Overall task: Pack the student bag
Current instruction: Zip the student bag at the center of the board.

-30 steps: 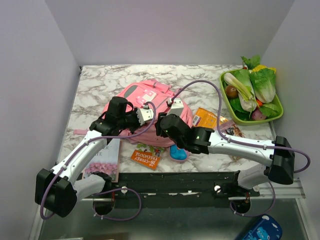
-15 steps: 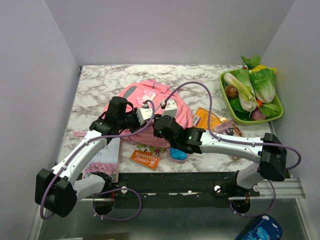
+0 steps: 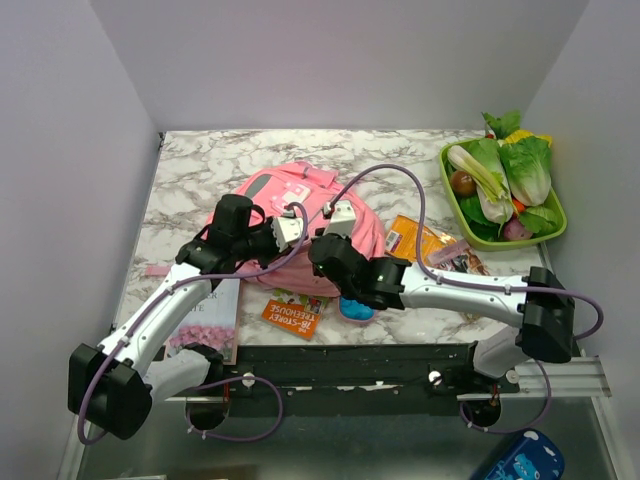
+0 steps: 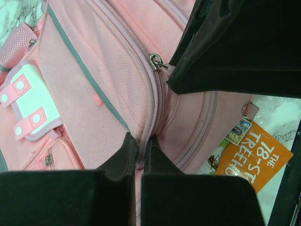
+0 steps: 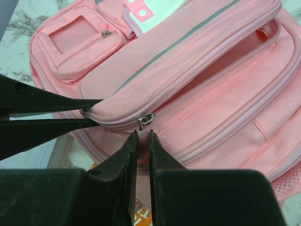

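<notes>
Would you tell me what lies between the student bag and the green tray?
An orange packet lies on the marble table between them, shown in the top view.

Large soft pink student bag, lying flat at mid marble table, front face up. Grey-green piping, white flap patch with pink snaps. One zip compartment gaping open; metal zip pull hanging at its seam.

Bright, even overhead light; soft shadows fall on the surface beneath the arms. Student bag fabric ahead of the left gripper and right gripper is sharp; black fingers read featureless.
</notes>
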`<action>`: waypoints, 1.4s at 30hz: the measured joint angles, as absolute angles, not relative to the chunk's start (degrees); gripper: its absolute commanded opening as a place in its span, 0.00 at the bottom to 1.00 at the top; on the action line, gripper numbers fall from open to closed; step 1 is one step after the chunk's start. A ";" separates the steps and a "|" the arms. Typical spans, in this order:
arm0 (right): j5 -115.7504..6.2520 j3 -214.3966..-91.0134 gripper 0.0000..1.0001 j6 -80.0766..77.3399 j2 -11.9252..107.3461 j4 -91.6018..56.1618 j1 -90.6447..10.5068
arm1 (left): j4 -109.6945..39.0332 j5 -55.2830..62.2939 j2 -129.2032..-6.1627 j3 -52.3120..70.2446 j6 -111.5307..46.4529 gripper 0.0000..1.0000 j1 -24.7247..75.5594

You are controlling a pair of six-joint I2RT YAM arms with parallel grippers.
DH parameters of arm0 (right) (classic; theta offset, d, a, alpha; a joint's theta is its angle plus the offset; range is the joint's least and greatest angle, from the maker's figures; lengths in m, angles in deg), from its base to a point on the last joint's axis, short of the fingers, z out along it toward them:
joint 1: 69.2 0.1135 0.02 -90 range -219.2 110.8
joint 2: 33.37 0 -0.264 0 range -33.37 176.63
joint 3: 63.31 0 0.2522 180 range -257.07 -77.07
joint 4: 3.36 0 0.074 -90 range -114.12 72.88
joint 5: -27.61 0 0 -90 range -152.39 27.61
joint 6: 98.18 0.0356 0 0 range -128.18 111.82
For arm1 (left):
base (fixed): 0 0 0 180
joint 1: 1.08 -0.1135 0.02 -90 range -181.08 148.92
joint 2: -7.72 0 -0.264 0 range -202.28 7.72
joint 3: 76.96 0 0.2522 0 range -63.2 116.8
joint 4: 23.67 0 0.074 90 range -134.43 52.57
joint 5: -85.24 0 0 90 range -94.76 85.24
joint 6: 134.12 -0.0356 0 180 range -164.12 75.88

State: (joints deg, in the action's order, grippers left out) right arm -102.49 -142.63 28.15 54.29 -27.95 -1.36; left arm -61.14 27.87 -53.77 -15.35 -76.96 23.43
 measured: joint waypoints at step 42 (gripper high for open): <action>-89.07 -128.73 0.01 17.53 39.45 -26.14 -22.15 | -66.45 31.17 -53.33 -13.95 -94.68 0.28 23.45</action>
